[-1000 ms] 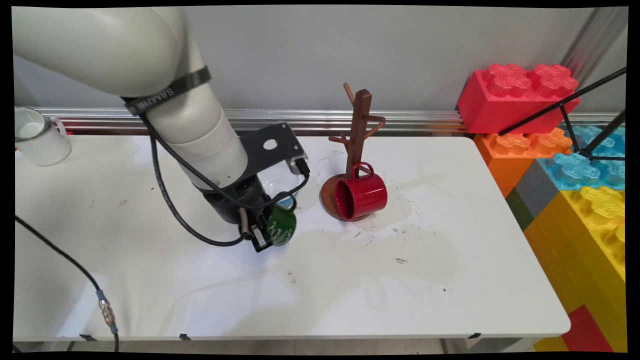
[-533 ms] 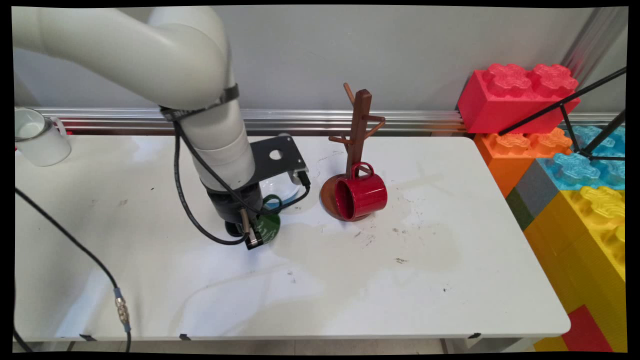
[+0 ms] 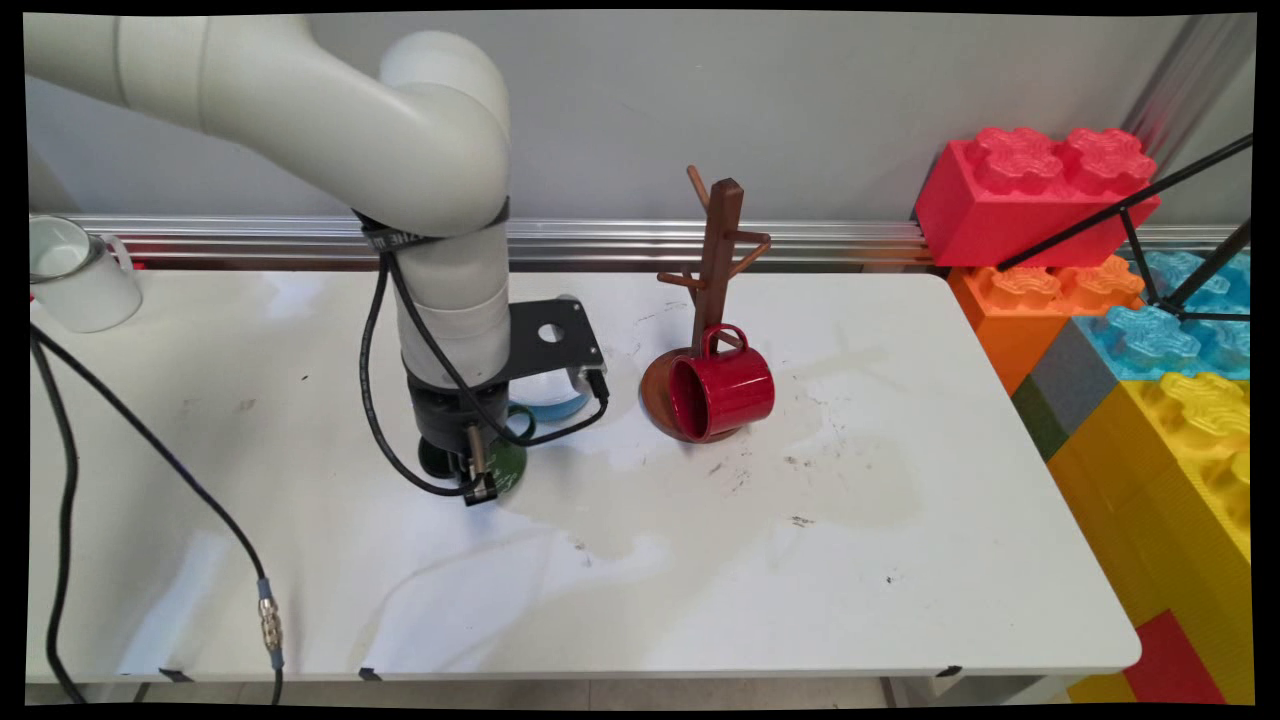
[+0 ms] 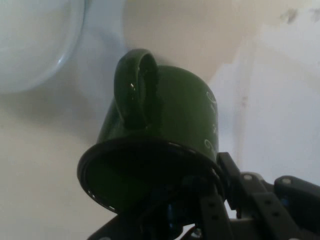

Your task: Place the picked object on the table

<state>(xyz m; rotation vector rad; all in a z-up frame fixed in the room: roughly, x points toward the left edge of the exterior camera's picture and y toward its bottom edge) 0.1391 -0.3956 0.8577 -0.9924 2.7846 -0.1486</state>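
Observation:
My gripper [image 3: 478,478] points straight down at the table's middle left, shut on the rim of a dark green mug [image 3: 507,464]. In the hand view the green mug [image 4: 167,125] fills the centre with its opening towards the camera and its handle [image 4: 132,87] at the upper left. One finger [image 4: 226,172] lies outside the rim and the other sits inside the mug, with my gripper [image 4: 202,187] closed across the rim. The mug's base is at or just above the table; contact is hidden.
A pale blue-rimmed bowl [image 3: 556,396] sits just behind the gripper, also seen as the bowl [image 4: 32,42] in the hand view. To the right, a red mug [image 3: 722,392] lies against the brown mug tree [image 3: 718,262]. A white mug [image 3: 78,272] stands far left. Large toy bricks [image 3: 1120,290] stand right.
The arm has swung from a slant to upright and shifted left. The green mug went with it, left and down, from tilted on its side to base-down by the table.

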